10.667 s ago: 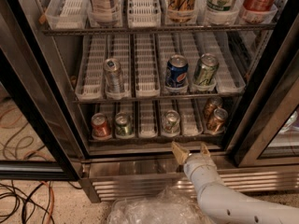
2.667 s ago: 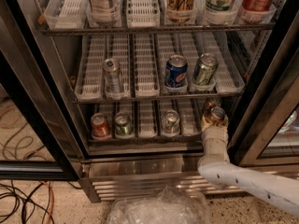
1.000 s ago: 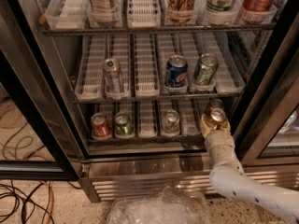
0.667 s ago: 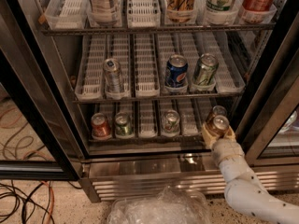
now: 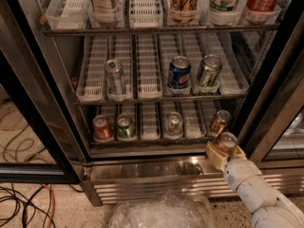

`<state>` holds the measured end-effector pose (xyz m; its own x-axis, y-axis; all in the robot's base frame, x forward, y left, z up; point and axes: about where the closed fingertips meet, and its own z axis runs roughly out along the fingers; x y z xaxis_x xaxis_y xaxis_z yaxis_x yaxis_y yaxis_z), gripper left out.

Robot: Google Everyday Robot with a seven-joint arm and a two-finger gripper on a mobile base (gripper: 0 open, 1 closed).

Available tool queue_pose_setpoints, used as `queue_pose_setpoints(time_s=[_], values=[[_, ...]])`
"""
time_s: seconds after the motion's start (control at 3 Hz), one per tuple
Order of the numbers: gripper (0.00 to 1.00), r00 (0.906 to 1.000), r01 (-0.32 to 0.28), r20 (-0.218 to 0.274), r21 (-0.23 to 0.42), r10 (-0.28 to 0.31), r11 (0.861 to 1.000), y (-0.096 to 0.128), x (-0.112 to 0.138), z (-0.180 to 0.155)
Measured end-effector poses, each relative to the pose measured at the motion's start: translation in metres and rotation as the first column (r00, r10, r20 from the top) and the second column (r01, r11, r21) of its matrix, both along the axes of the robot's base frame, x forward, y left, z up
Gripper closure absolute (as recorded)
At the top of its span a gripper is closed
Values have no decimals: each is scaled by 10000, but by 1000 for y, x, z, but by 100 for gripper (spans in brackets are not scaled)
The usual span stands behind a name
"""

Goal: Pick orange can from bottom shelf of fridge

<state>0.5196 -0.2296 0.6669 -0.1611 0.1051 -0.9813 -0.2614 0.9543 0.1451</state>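
My gripper [image 5: 226,148] is at the lower right, just in front of the fridge's [image 5: 71,103] bottom sill. It is shut on an orange can [image 5: 227,140] with a silver lid, held upright, out past the front edge of the bottom shelf [image 5: 149,137]. A second copper-orange can [image 5: 219,122] still stands in the rightmost lane of that shelf, just behind and above the held one. My white arm [image 5: 256,194] comes in from the bottom right corner.
The bottom shelf also holds a red can [image 5: 101,127], a green can [image 5: 125,126] and a silver can [image 5: 173,123]. The rack above has a silver can [image 5: 114,76], a blue Pepsi can [image 5: 179,72] and a green can [image 5: 208,71]. A clear plastic bag [image 5: 161,212] lies on the floor; cables [image 5: 23,203] lie at the left.
My gripper reached the right lane of the bottom shelf, closed on the front orange can, and has drawn it out and down to the right, off the shelf.
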Motion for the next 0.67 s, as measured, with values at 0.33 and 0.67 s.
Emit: queue_pose_setpoints(time_s=[0.33,0.67], values=[[100,9980,-631,32,938,631,9936,24,-28,15],[100,9960,-888,231,1126,868,9897,31,-31,28]])
